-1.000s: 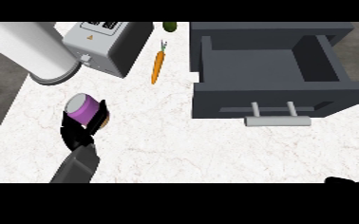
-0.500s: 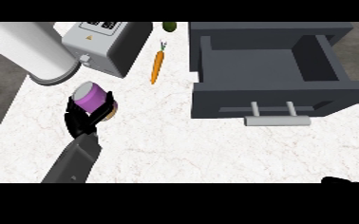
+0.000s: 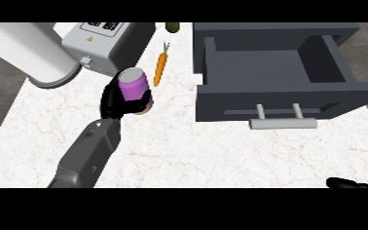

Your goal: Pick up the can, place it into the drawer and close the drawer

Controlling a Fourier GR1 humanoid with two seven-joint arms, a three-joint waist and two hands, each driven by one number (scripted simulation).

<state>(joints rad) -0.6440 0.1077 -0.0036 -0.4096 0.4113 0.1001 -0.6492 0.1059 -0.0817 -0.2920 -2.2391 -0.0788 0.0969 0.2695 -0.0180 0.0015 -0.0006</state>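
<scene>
carrying the can to the drawer

the drawer (image 3: 277, 80) stands open at the right, handle toward the robot; its cavity looks bare; the toaster (image 3: 108, 44) and carrot (image 3: 160, 68) lie left of it; the left hand (image 3: 119, 100) has its fingers curled round the purple can (image 3: 134, 85), held above the counter (image 3: 215, 151); best carry it rightward, clear the drawer's front wall, then lower it inside; the right hand (image 3: 345, 182) barely shows at the lower right edge, fingers unclear

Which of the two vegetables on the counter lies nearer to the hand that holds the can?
The orange carrot, just right of the left hand; the green one lies farther back.
</scene>
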